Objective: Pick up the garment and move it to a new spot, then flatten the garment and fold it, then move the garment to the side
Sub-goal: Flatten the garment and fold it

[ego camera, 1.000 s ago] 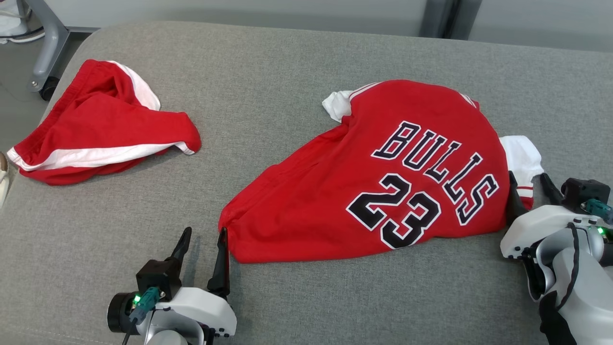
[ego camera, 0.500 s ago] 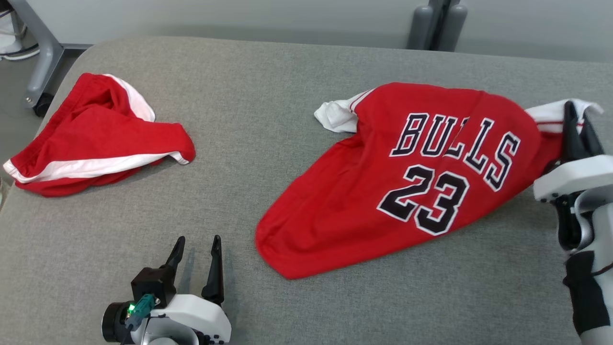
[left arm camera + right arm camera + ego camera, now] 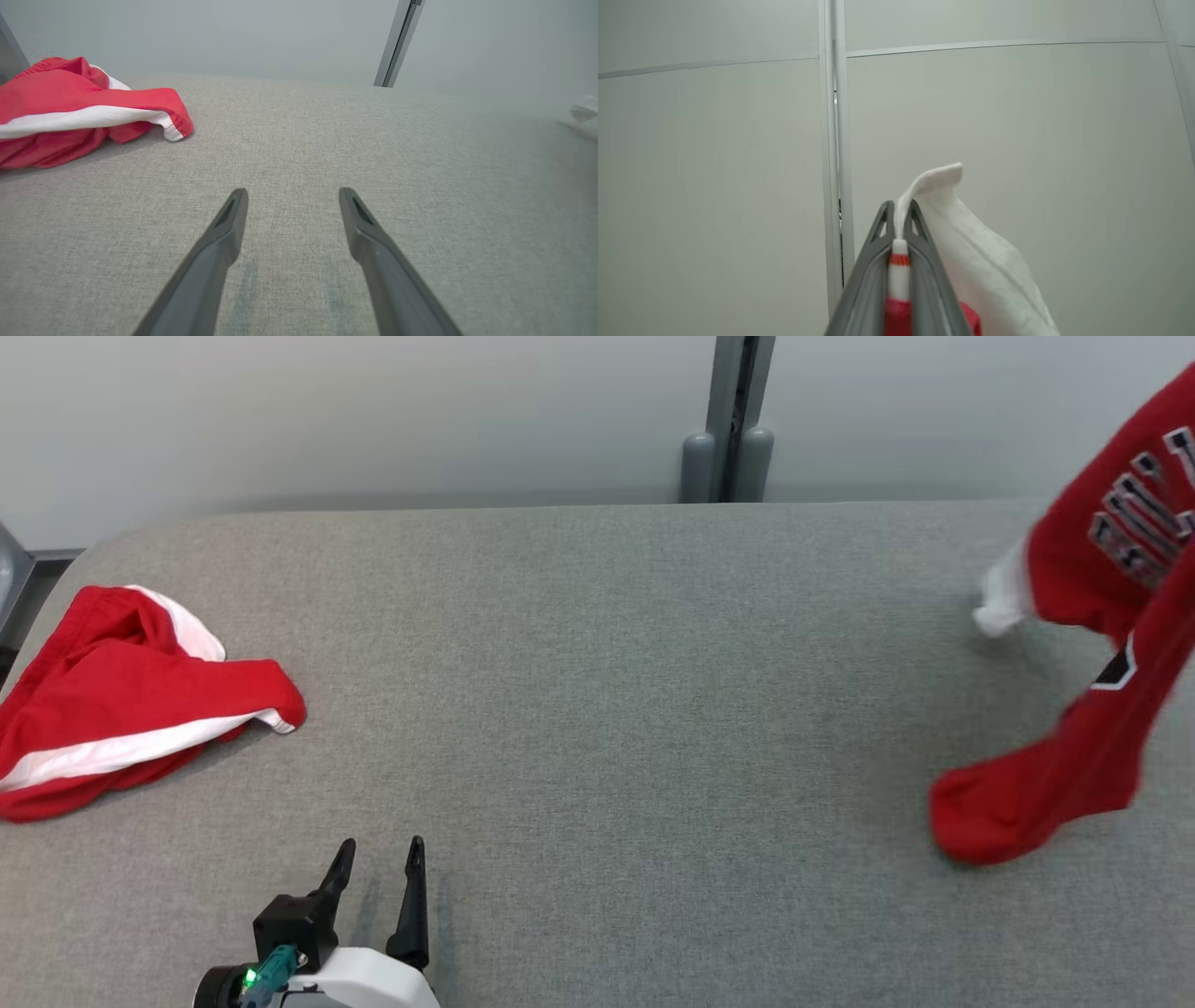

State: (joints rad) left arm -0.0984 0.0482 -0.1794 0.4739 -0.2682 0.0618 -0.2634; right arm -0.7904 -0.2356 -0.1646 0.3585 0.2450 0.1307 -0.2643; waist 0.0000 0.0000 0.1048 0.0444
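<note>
The jersey [image 3: 1102,709], flat a second ago, now hangs lifted far right of the red shorts [image 3: 121,709], its low end down at the grey woven top [image 3: 607,663]. The right gripper [image 3: 899,210] is clenched on its white sleeve; the left gripper [image 3: 381,843], nearer the shorts, gapes empty. Light, limp knit, likely to swing; take the other shoulder too.

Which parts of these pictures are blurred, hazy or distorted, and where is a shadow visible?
Head view: the red jersey with black lettering is smeared by motion blur, while the red shorts with white trim are sharp and cast a soft shadow on the grey fabric surface. Left wrist view: the far right looks hazy. Right wrist view: the wall seams bend from the wide lens.
</note>
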